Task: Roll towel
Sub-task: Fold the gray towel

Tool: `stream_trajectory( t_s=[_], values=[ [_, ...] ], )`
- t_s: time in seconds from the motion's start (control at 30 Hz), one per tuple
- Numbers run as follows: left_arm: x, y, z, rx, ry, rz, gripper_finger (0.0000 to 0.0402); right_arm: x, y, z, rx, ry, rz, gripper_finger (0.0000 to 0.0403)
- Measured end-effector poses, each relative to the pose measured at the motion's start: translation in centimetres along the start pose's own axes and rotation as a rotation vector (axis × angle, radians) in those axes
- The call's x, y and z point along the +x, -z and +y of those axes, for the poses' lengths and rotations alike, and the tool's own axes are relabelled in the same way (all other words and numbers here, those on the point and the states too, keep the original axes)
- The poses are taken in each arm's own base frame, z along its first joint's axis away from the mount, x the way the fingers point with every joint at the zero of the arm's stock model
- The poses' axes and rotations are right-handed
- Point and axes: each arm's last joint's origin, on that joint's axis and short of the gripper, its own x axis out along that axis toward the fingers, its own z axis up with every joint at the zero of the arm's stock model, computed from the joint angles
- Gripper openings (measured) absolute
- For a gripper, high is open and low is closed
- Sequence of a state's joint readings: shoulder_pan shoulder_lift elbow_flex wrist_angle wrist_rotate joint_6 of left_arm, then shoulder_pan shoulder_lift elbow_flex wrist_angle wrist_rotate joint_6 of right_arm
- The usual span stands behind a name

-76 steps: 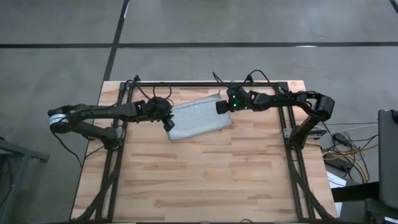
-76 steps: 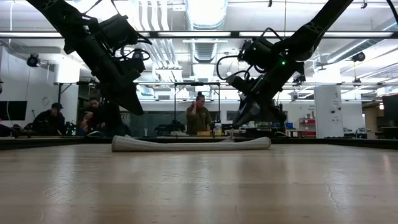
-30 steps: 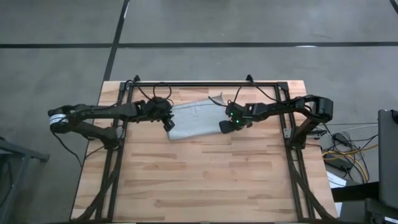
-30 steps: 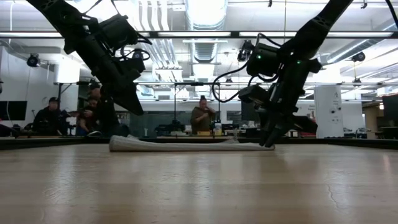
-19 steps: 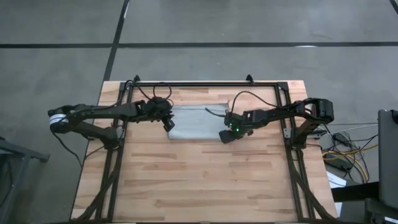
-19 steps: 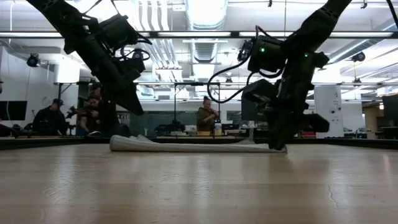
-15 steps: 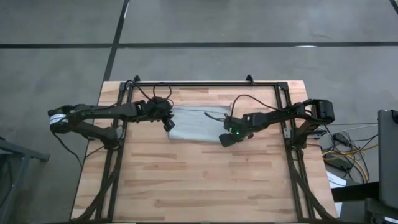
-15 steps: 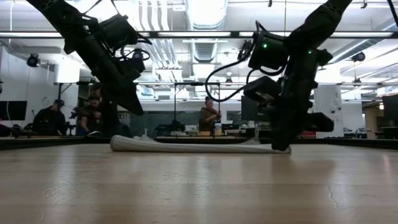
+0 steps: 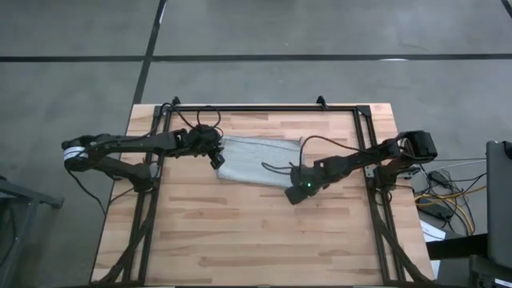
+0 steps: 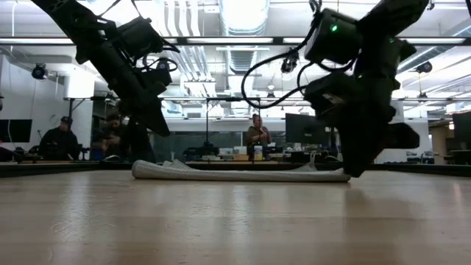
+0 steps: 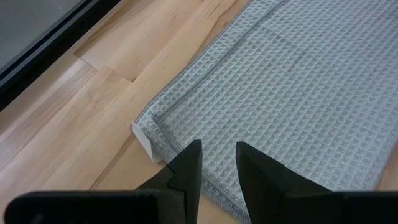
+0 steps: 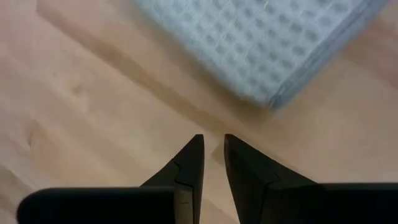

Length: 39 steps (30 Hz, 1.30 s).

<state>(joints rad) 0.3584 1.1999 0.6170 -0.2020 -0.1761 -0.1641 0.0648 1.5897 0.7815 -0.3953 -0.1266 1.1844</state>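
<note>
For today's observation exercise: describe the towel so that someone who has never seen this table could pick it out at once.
On the wooden table, look at the far half, between the two dark arms. The towel lies flat there, with the left gripper at one edge and the right gripper just off its near corner. It is the only cloth: pale grey-blue with a waffle weave.
</note>
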Motion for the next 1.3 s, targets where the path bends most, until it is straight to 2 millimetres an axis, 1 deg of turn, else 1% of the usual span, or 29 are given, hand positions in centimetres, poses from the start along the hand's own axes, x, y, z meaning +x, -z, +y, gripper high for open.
stream_trajectory(
  t_s=[0.1,0.23,0.4,0.6,0.8,1.0,1.13,1.3],
  values=[
    [0.0,0.0,0.0,0.0,0.0,0.0,0.0104,-0.6,0.9,0.3,-0.02,0.004,-0.029,0.0061],
    [0.0,0.0,0.0,0.0,0.0,0.0,0.0104,-2.7,1.4,0.8,-0.049,-0.04,-0.16,0.0061],
    [0.0,0.0,0.0,0.0,0.0,0.0,0.0104,-5.7,1.2,1.0,-0.04,-0.112,-0.314,0.0061],
    [0.0,0.0,0.0,0.0,0.0,0.0,0.0104,-7.6,0.9,1.5,-0.059,-0.214,-0.415,0.0061],
    [0.0,0.0,0.0,0.0,0.0,0.0,0.0104,-8.2,0.5,2.9,-0.139,-0.344,-0.495,0.0061],
    [0.0,0.0,0.0,0.0,0.0,0.0,0.0104,-7.7,-0.1,4.2,-0.155,-0.445,-0.547,0.0061],
    [0.0,0.0,0.0,0.0,0.0,0.0,0.0104,-7.1,-0.2,4.6,-0.142,-0.462,-0.549,0.0061],
    [0.0,0.0,0.0,0.0,0.0,0.0,0.0104,-6.5,-0.3,4.6,-0.102,-0.452,-0.53,0.0061]
  ],
)
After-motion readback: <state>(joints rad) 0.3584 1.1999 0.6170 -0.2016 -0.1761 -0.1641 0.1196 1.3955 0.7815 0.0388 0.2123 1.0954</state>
